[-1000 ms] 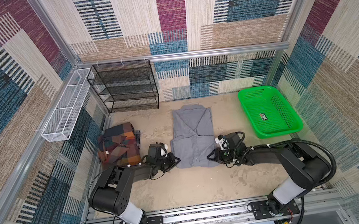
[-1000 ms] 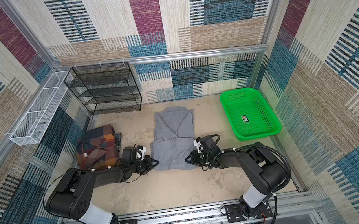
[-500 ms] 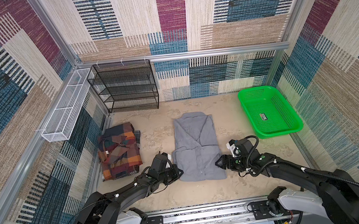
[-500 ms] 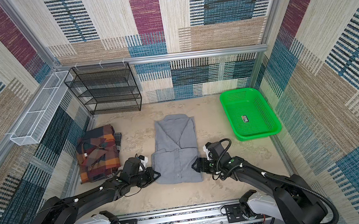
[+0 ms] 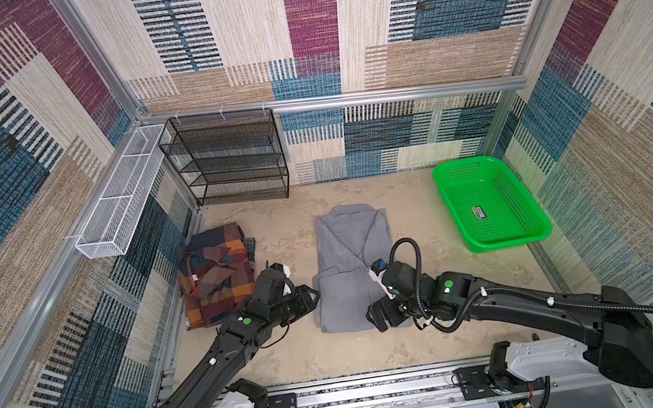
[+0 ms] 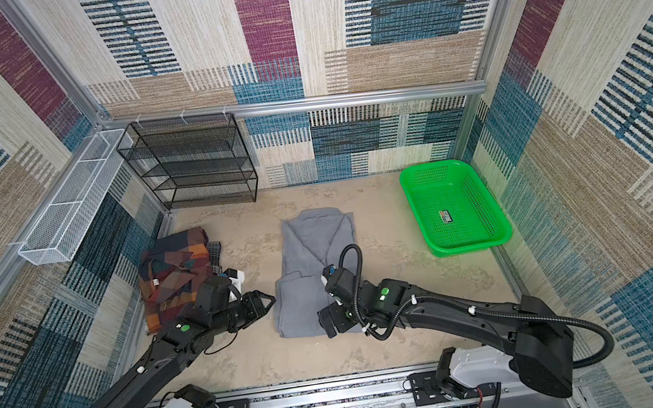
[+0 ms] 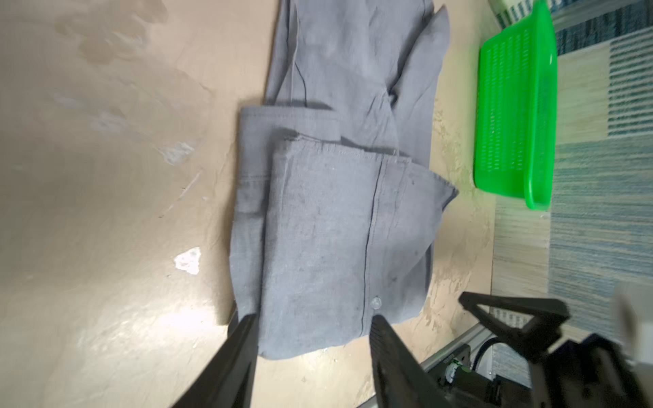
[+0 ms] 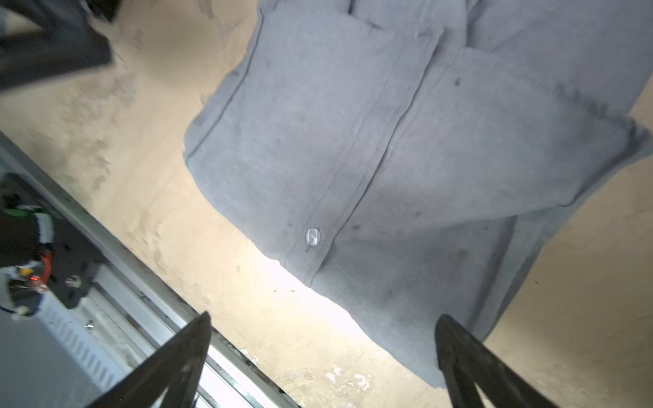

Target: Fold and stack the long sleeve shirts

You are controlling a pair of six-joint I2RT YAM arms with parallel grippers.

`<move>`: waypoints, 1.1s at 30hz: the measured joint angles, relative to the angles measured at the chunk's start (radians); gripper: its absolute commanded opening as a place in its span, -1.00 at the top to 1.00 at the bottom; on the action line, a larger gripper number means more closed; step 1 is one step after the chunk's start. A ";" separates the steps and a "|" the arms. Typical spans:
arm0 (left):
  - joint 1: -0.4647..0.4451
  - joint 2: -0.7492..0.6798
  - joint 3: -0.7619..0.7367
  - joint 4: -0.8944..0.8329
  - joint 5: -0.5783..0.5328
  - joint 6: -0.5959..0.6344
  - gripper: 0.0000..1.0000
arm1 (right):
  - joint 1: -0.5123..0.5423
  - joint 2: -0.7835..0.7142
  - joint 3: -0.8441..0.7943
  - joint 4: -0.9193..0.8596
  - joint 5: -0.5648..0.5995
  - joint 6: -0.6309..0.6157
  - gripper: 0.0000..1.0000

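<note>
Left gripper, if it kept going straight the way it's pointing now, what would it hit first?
The gray shirt, most likely: the left gripper, jaws open, points at the side edge of its folded lower half, close by. Height is unclear, so it might skim over the cloth.

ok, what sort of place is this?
Likely a staged robot test cell, not a home: textile wall panels in an aluminium frame, left arm and right arm mounted on a front rail, plus black mesh rack and green basket.
</note>
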 measured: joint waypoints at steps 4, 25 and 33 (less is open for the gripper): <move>0.062 -0.070 0.085 -0.140 -0.019 0.037 -0.13 | 0.167 0.117 0.096 -0.081 0.123 -0.024 -1.00; 0.129 -0.278 0.299 -0.467 -0.365 0.218 -0.21 | 0.321 0.528 0.239 -0.199 0.542 -0.340 -0.98; 0.131 -0.306 0.308 -0.488 -0.431 0.220 -0.21 | 0.312 0.605 0.251 -0.139 0.680 -0.406 -0.78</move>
